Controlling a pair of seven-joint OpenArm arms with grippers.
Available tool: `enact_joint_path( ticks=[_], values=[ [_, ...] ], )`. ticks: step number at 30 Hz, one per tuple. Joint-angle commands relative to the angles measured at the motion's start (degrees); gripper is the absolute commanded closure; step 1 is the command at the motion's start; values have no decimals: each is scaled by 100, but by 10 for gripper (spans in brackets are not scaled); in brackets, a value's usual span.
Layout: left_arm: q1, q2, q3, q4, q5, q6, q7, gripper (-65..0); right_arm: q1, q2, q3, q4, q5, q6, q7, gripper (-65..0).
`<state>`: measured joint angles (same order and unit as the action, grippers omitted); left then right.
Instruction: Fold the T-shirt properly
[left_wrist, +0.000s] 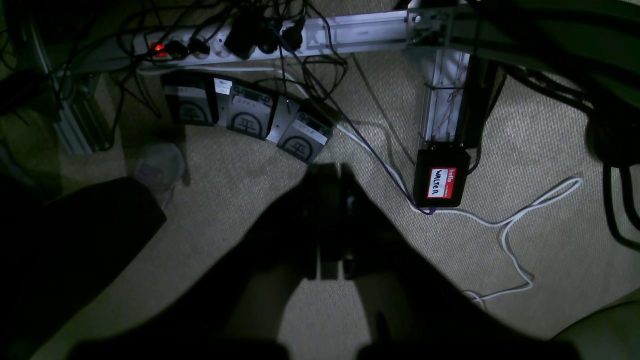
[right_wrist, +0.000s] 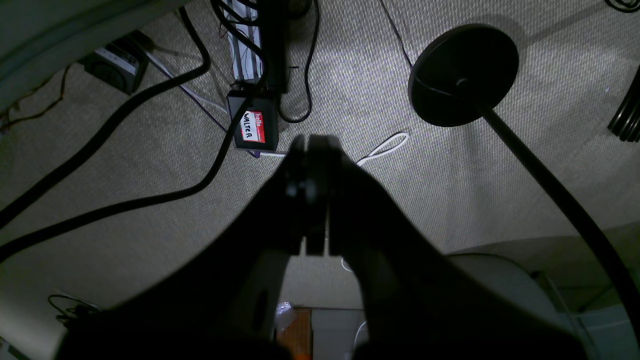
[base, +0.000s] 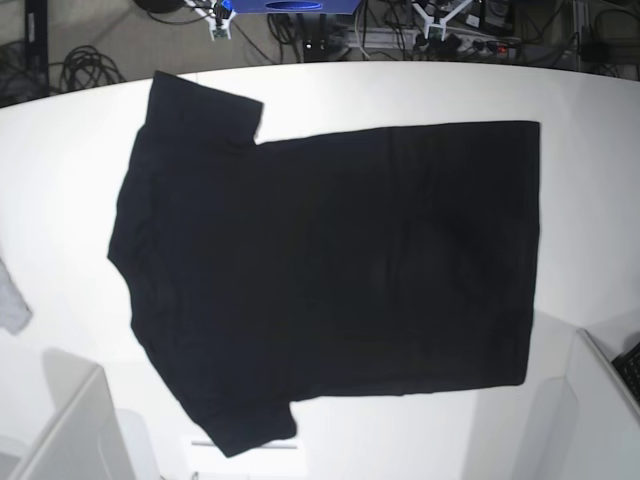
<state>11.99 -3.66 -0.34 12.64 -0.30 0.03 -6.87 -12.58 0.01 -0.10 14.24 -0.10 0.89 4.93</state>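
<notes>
Both hands, left hand (left_wrist: 330, 220) and right hand (right_wrist: 312, 195), are seen pressed together, empty, over carpeted floor (left_wrist: 525, 150). On the white worktop (base: 60, 180) the T-shirt (base: 330, 270) is spread flat, bare margins on all edges; a grey scrap (base: 10, 300) lies at the base view's left rim.

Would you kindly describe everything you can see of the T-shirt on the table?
The T-shirt is black, short-sleeved and looks like soft cloth, with no print showing on the upturned side. It lies spread flat and unfolded on the white table, turned sideways: collar end and both sleeves toward the base view's left, straight hem toward its right. One sleeve points to the far edge, the other to the near edge. Only faint wrinkles show. Nothing rests on it, and no end effector touches it.
</notes>
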Motion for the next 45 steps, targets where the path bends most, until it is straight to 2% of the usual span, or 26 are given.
enact_joint_path(
  ticks=[1, 14, 19, 22, 30, 36, 39, 42, 45],
  values=[
    [45, -16, -6, -3, -1, 27, -29, 0, -30, 30, -3, 13, -3, -49, 13, 0],
    [177, -34, 47, 41, -1, 27, -38, 0, -74, 30, -3, 5, -12, -49, 39, 0],
    [836, -60, 65, 744, 60, 27, -539, 0, -470, 47, 32, 277, 14, -49, 312, 0],
    [1381, -148, 65, 1307, 60, 27, -847, 0, -1023, 56, 32, 972, 23, -49, 479, 0],
    [2682, -403, 38, 2828, 8, 27, -1506, 0, -2659, 56, 102, 3416, 23, -67, 443, 0],
    [3843, -764, -14, 4410, -10, 45, -2113, 0, -3485, 3, 867, 4717, 23, -67, 435, 0],
    [4326, -922, -23, 5166, -45, 54, -2201, 0, -3784, 3, 1183, 5288, 23, -67, 435, 0],
    [4713, -1045, -23, 5878, -546, 54, -2201, 0, -4030, -32, 1465, 5895, 23, -67, 435, 0],
    [5144, -1344, -14, 6758, -1047, 54, -2209, 0, -4153, -216, 1834, 6624, 23, -67, 241, 0]
  ],
)
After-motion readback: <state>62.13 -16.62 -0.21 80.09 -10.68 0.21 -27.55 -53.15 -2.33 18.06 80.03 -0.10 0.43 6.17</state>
